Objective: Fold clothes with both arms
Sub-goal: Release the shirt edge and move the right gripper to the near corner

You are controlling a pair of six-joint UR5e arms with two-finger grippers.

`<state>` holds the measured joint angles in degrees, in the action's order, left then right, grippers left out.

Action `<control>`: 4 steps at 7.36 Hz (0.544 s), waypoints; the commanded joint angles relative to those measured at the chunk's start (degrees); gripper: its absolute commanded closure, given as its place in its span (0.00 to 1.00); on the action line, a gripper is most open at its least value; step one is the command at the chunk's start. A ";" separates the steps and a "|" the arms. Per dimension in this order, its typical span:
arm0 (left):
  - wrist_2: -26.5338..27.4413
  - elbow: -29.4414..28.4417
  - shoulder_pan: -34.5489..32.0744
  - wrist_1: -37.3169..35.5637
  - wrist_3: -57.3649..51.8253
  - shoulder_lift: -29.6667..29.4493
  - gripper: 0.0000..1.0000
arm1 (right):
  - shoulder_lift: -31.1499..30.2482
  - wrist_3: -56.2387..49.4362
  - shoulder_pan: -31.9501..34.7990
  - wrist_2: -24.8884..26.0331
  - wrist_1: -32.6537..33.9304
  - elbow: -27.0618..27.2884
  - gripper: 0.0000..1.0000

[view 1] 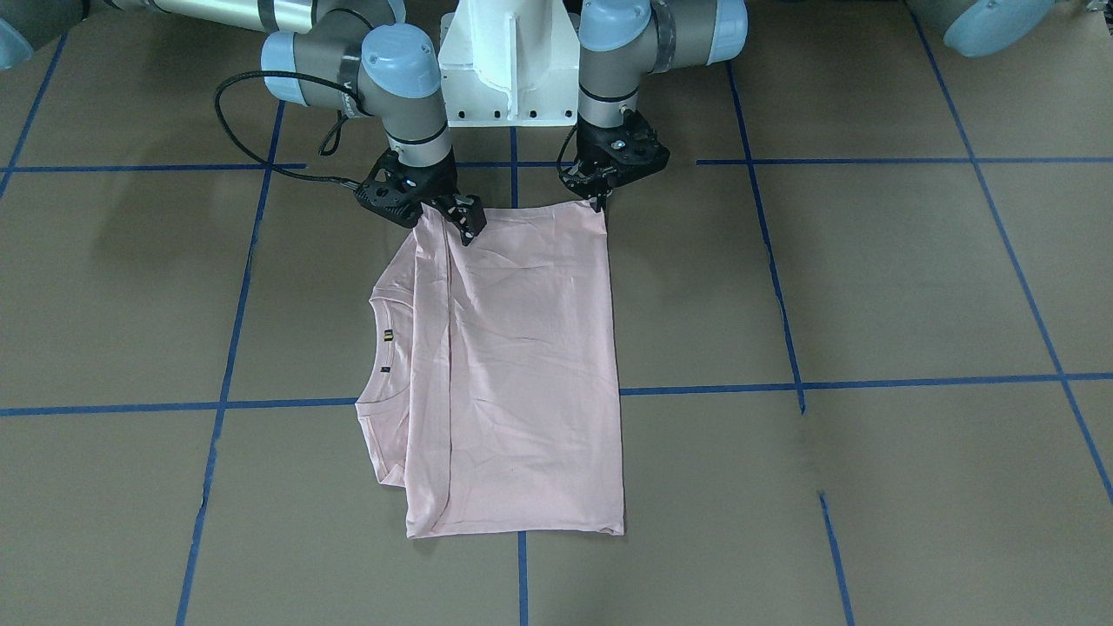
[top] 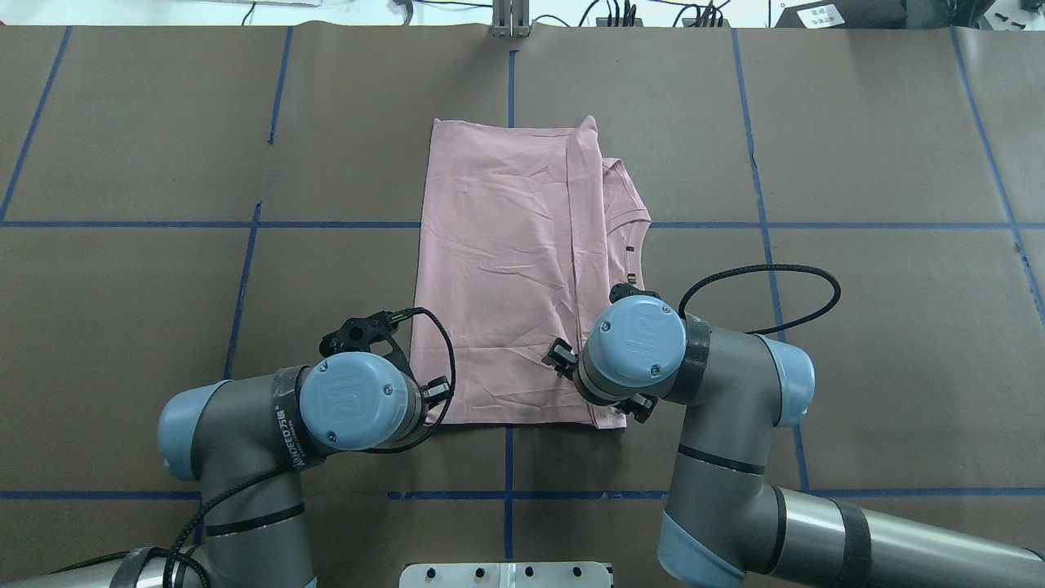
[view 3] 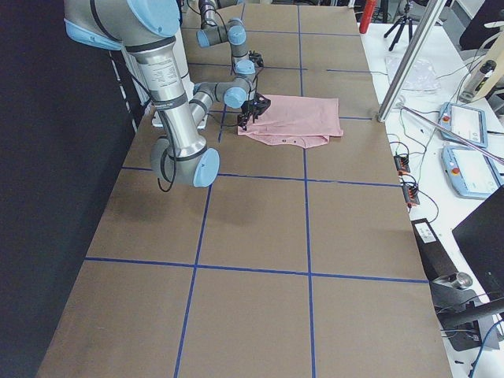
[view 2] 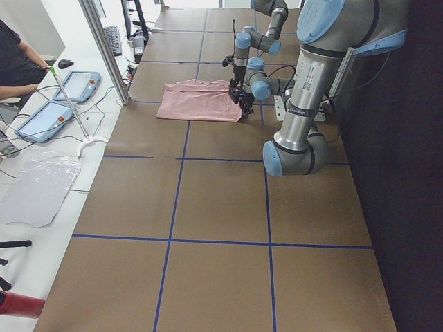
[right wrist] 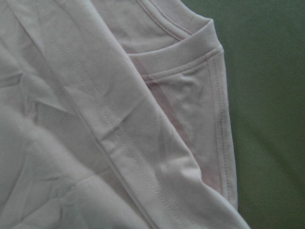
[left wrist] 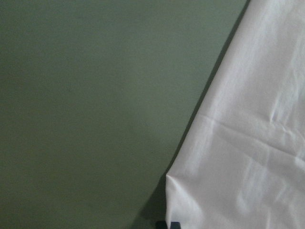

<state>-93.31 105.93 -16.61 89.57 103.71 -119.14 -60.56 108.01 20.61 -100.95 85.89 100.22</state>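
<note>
The pale pink T-shirt [view 1: 522, 365] lies flat about midway along the worktop [view 1: 869, 287], nearer the operators' edge than the robot-side edge. It is already doubled lengthwise into a long panel, with the collar [view 1: 383, 348] peeking out on the robot's right. Both arms are at the end of the panel nearest the robot.

The left gripper [view 1: 600, 205] sits on the end's left corner. Its jaws look drawn narrow and, as we judge it, pinch that corner. The right gripper [view 1: 465, 224] rests on the folded-over seam near the other corner. Its jaws stand wide open.

We take the step in hand to be the crosswise fold, carrying this end over to the one by the operators' edge. To do it well, we would make sure the right jaws catch every layer at the seam. Then we would raise both corners together and level, keeping the edge between them taut. We would lay it down square on the far end so nothing skews.
</note>
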 commanded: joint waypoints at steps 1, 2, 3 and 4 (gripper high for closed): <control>-0.03 -0.20 0.00 0.08 0.00 0.40 1.00 | -0.35 0.09 -0.39 -0.03 2.06 0.50 0.00; -0.03 -0.28 0.00 0.25 0.00 0.40 1.00 | -0.01 0.09 -0.40 -0.03 3.56 0.76 0.00; -0.03 -0.29 0.00 0.26 0.00 0.40 1.00 | -0.09 0.09 -0.74 -0.03 3.58 0.76 0.00; -0.12 -0.29 0.00 0.26 0.00 0.40 1.00 | -0.18 0.09 -0.92 -0.03 3.49 0.68 0.00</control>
<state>-93.36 105.67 -16.61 89.80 103.71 -118.76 -60.68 108.10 19.95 -100.99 89.17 100.90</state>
